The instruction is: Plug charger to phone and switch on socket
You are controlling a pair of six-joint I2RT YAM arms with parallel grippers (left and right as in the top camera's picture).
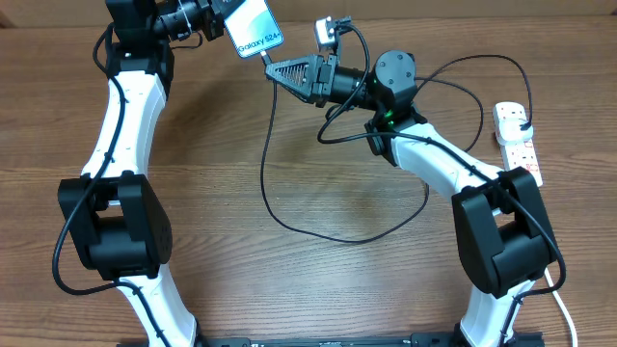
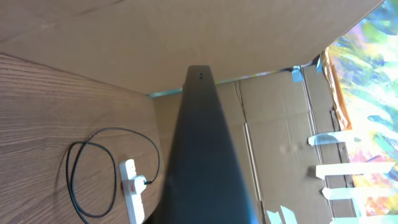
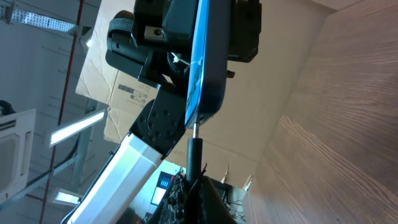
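Observation:
My left gripper (image 1: 228,23) is shut on the phone (image 1: 258,35), holding it above the table's far edge with its "Galaxy S24+" screen facing up. In the left wrist view the phone's dark back (image 2: 202,155) hides the fingers. My right gripper (image 1: 274,70) is shut on the charger (image 1: 266,154) at its connector end. In the right wrist view the connector (image 3: 194,149) stands straight out of the fingertips, and its metal tip meets the bottom edge of the phone (image 3: 202,68). The socket (image 1: 517,143) lies at the right with the white plug (image 1: 522,123) in it.
The charger's black cable loops over the middle of the table (image 1: 337,231) and back round the right arm (image 1: 434,159). Cardboard walls (image 2: 205,37) stand behind the table. The socket (image 2: 132,186) and the cable loop (image 2: 74,180) also show in the left wrist view.

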